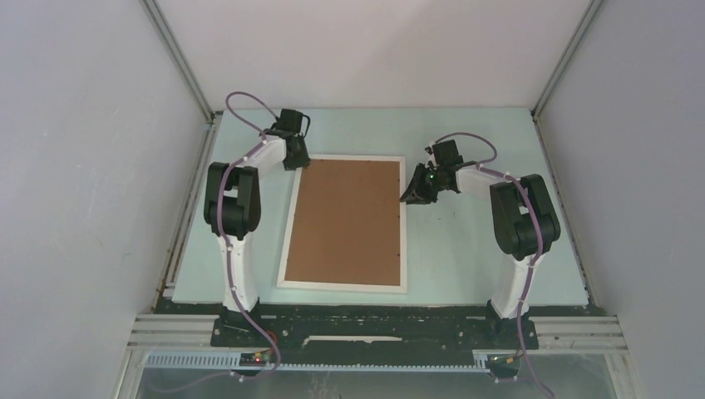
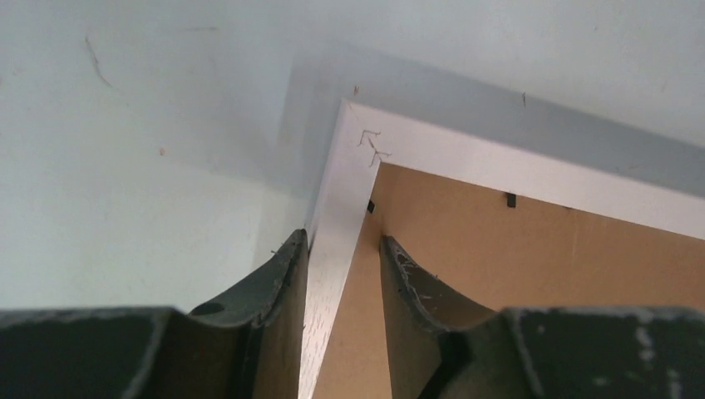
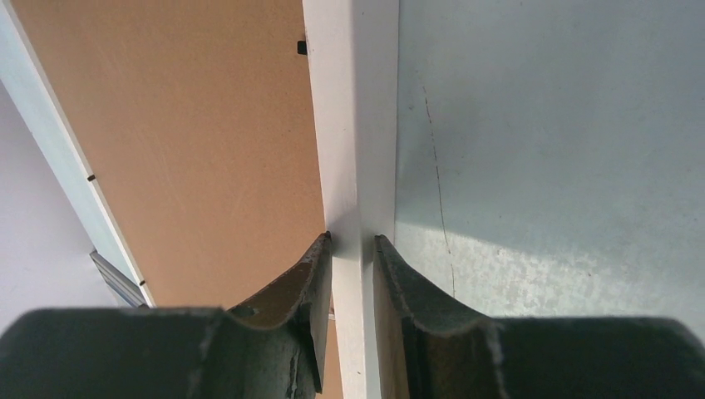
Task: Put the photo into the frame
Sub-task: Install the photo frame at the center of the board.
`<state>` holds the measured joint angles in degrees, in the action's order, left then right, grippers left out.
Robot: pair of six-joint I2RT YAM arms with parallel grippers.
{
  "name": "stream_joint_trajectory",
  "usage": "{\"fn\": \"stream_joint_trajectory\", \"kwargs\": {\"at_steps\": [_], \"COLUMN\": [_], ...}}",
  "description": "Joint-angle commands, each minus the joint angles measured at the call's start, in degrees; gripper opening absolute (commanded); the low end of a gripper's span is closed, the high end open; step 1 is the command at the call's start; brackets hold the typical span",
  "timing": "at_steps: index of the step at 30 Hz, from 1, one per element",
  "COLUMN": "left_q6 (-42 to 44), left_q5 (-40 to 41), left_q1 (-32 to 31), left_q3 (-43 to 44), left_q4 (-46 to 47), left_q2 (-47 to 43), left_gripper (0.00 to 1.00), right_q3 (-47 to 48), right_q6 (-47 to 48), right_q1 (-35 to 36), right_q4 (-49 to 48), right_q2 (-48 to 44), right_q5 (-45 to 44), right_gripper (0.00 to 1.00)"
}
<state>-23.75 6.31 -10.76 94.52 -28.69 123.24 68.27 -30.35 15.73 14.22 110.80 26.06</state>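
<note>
The white frame (image 1: pixel 342 285) lies face down in the middle of the table with the brown backing board (image 1: pixel 347 220) in it. The photo does not show in any view. My left gripper (image 1: pixel 296 162) is at the frame's far left corner. In the left wrist view its jaws (image 2: pixel 341 249) straddle the white rim (image 2: pixel 432 150), one finger outside against it, the other over the board with a gap, so it is open. My right gripper (image 1: pixel 413 195) is on the right rim near the far end. In the right wrist view (image 3: pixel 352 245) it is shut tight on the rim (image 3: pixel 341 125).
The pale green table (image 1: pixel 482 249) is walled by white panels on three sides. Small black tabs (image 2: pixel 510 200) sit at the board's edge inside the rim. A shadow lies beside the frame's rim in both wrist views.
</note>
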Motion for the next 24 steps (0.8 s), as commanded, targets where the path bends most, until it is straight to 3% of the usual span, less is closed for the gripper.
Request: {"fn": "stream_joint_trajectory", "kwargs": {"at_steps": [1,7,10,15,18,24], "left_q6": [0.6,0.7,0.7,0.5,0.7,3.9], "left_q5": [-6.6,-6.5,-6.8,-15.1,-21.4,-23.5], "left_q1": [-6.0,-6.8,-5.8,-0.2,3.5,6.8], "left_q3": [2.0,2.8,3.6,4.4,5.9,11.9], "left_q4": [-14.3,-13.8,-12.3,-9.3,-8.8,-13.0], "left_q2": [3.3,2.5,-0.1,-3.0,-2.2,1.5], "left_gripper": [0.39,0.41,0.48,0.58,0.54,0.49], "right_q3": [0.1,0.1,0.2,0.1,0.2,0.2], "right_q6": [-1.1,-1.1,-1.1,-1.1,-1.1,-1.1], "right_q1": [1.1,1.1,1.2,1.2,1.1,1.1], "right_q4": [-4.3,-4.4,-4.5,-4.5,-4.6,-4.7], "right_q2": [0.4,0.4,0.4,0.5,0.5,0.6], "right_q5": [3.6,3.5,3.5,3.6,3.7,3.9], "right_gripper": [0.31,0.31,0.31,0.31,0.31,0.31]}}
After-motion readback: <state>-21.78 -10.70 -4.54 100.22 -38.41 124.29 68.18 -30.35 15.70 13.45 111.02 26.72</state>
